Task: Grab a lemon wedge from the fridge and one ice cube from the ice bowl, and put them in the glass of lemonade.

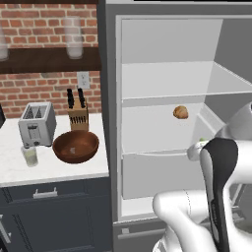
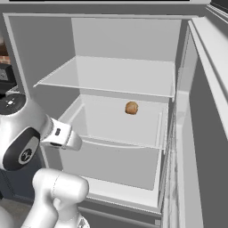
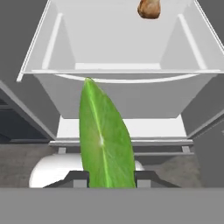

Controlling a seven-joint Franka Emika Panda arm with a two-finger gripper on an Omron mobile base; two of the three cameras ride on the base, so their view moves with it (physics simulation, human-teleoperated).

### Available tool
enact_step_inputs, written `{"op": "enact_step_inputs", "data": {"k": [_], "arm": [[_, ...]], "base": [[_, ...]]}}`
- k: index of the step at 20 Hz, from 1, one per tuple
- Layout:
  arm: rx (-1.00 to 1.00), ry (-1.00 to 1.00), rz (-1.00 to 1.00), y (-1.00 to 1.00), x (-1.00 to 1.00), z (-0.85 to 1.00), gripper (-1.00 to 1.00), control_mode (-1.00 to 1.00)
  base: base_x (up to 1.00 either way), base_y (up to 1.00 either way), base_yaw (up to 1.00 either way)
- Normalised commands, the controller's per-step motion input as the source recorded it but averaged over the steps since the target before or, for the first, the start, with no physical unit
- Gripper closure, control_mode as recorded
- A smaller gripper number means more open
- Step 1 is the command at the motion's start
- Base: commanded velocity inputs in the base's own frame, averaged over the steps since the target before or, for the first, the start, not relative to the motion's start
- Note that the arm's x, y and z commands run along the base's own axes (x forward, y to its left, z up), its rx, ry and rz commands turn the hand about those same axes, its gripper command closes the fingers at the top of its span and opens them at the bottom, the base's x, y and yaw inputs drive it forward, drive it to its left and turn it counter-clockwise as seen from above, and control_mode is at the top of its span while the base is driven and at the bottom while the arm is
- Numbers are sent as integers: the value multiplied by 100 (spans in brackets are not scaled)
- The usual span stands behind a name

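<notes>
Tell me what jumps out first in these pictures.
The fridge stands wide open, its white shelves bare but for a brown lump on the middle one. In the hand view a green lemon wedge stands pinched in the gripper. Left, a wooden bowl sits on the counter.

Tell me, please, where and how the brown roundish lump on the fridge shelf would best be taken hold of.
Probably grip the brown lump across its widest middle, one of the fingers on each side, coming in level through the open front of the fridge. It is roundish and lies alone, and the shelf above leaves little room for a top-down reach.
</notes>
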Motion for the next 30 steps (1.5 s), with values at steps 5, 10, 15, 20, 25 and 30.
{"op": "enact_step_inputs", "data": {"k": [5, 10, 15, 20, 25, 30], "arm": [[-1, -18, 0, 12, -38, 2, 100, -100], [0, 0, 0, 0, 0, 0, 100, 100], [0, 0, 0, 0, 0, 0, 100, 100], [0, 0, 0, 0, 0, 0, 100, 100], [0, 0, 0, 0, 0, 0, 100, 100], [0, 0, 0, 0, 0, 0, 100, 100]], "base": [[0, 0, 0], [-78, 20, 0], [-99, 28, 0], [-35, 72, 0], [8, 100, -3], [26, 100, -8]]}}
